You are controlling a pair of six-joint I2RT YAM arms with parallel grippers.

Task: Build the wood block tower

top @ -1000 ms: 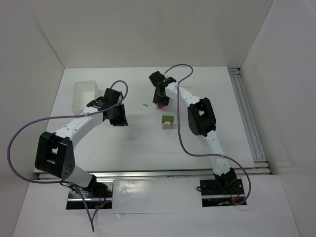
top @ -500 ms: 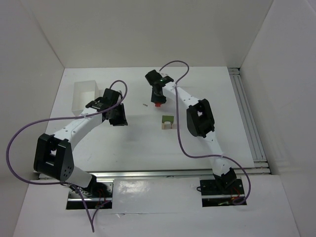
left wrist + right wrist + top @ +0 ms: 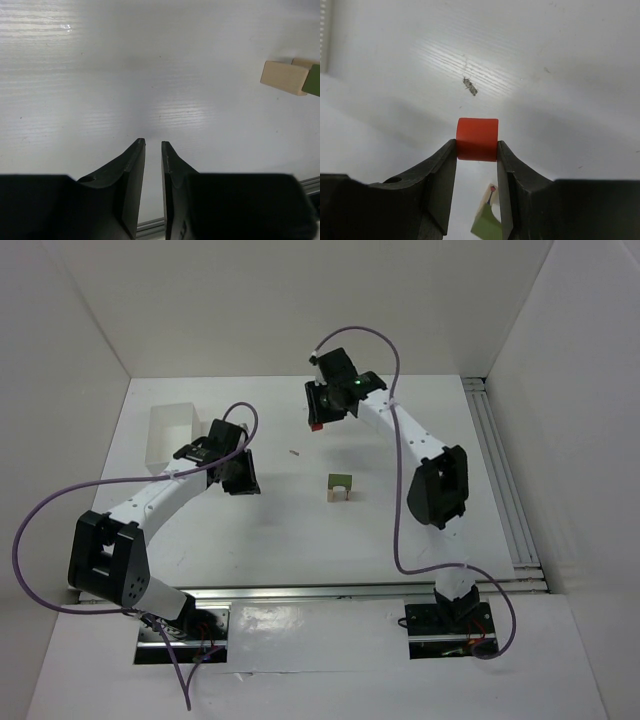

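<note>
My right gripper (image 3: pixel 477 145) is shut on a small red block (image 3: pixel 477 138) and holds it in the air at the far middle of the table (image 3: pixel 316 421). The tower stands on the table's middle: a dark green block (image 3: pixel 340 482) on pale tan uprights (image 3: pixel 331 495). It shows below the red block in the right wrist view (image 3: pixel 487 225), and at the right edge of the left wrist view (image 3: pixel 285 77). My left gripper (image 3: pixel 153 144) is nearly shut and empty, left of the tower (image 3: pixel 240 480).
A white rectangular box (image 3: pixel 172 432) stands at the back left. A tiny grey scrap (image 3: pixel 294 452) lies on the table between the grippers, also in the right wrist view (image 3: pixel 470 86). White walls enclose the table on three sides.
My right gripper has lifted the red block up and away from the table, moving toward the back. The left arm has not moved.
</note>
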